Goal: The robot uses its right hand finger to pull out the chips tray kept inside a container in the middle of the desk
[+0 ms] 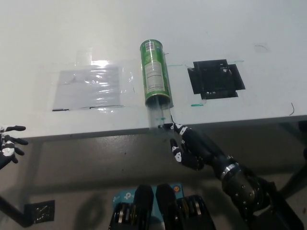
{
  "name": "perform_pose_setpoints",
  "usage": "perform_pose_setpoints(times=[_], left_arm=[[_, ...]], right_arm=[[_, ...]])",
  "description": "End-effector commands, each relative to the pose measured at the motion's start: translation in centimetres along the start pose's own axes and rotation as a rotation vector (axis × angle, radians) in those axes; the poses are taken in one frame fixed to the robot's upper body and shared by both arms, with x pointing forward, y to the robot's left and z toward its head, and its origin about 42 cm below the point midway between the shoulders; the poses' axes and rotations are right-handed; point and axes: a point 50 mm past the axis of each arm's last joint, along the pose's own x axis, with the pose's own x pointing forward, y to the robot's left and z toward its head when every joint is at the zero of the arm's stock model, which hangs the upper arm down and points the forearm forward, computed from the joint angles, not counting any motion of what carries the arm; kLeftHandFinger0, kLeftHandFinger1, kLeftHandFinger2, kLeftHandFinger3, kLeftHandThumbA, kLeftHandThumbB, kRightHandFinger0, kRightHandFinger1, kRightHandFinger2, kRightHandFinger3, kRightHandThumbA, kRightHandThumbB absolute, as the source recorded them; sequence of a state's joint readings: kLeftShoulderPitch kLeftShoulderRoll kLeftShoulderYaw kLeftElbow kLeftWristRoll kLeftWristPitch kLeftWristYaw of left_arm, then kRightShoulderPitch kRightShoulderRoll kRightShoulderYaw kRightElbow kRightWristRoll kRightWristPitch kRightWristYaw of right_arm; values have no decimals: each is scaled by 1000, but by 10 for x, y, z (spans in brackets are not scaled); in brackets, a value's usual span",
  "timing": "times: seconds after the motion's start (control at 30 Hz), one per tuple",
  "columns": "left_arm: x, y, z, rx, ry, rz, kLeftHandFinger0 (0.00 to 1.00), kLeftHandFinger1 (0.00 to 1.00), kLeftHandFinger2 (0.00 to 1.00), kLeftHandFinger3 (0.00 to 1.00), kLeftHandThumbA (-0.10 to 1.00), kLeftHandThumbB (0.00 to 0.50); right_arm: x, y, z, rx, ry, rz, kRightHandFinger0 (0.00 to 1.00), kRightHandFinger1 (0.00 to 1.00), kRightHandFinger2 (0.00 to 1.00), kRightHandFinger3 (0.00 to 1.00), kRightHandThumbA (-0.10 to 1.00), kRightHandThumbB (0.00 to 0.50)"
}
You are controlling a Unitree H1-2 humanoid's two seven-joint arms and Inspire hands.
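A green chips can lies on its side in the middle of the white desk, its open mouth toward me. A clear tray sticks out of that mouth and reaches the desk's front edge. My black right hand hangs just below and in front of the edge, one finger raised to the tray's near end, the others curled. My black left hand rests at the far left below the desk, fingers spread, holding nothing.
A clear plastic sheet is taped to the desk left of the can. A black square patch lies to its right. A short green tape strip marks the desk near the front edge.
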State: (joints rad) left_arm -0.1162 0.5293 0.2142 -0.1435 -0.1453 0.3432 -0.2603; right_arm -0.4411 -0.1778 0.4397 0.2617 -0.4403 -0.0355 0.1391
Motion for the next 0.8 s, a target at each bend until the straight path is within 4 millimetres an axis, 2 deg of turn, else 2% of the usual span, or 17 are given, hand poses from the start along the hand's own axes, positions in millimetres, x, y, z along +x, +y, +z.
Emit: perform_pose_setpoints(times=[0.0, 0.13, 0.23, 0.37, 0.47, 0.53, 0.67, 0.77], left_arm=[[-1, 14, 16, 49, -35, -1, 354, 415, 494, 638, -100, 67], [-1, 12, 15, 47, -35, -5, 359, 411, 483, 627, -100, 73], [-1, 13, 14, 44, -35, -4, 361, 416, 491, 633, -100, 85], [-3, 11, 12, 42, -30, -2, 354, 411, 487, 642, -100, 72], [-4, 11, 12, 52, -28, -3, 358, 412, 481, 639, -100, 68], [-4, 11, 12, 45, -23, -2, 376, 426, 498, 646, -100, 64], [-5, 11, 10, 37, -25, -6, 371, 424, 496, 645, -100, 69], [-6, 10, 9, 26, -21, -8, 367, 418, 485, 648, -100, 67]], right_arm=[[-3, 6, 4, 7, -7, 17, 0, 74, 861, 856, -100, 192], [-7, 13, 2, 34, -15, 15, 0, 72, 836, 827, -100, 204], [-9, 18, 4, 33, -2, 22, 0, 39, 823, 819, -100, 194], [-13, 24, 4, 54, 7, 26, 0, 48, 802, 812, -100, 204], [-14, 24, 4, 68, 18, 28, 0, 37, 817, 823, -100, 194], [-18, 24, 5, 75, 12, 23, 0, 36, 814, 816, -100, 206], [-22, 25, 5, 87, 19, 27, 11, 71, 817, 816, -100, 199], [-27, 25, 4, 101, 0, 11, 0, 35, 798, 803, -100, 209]])
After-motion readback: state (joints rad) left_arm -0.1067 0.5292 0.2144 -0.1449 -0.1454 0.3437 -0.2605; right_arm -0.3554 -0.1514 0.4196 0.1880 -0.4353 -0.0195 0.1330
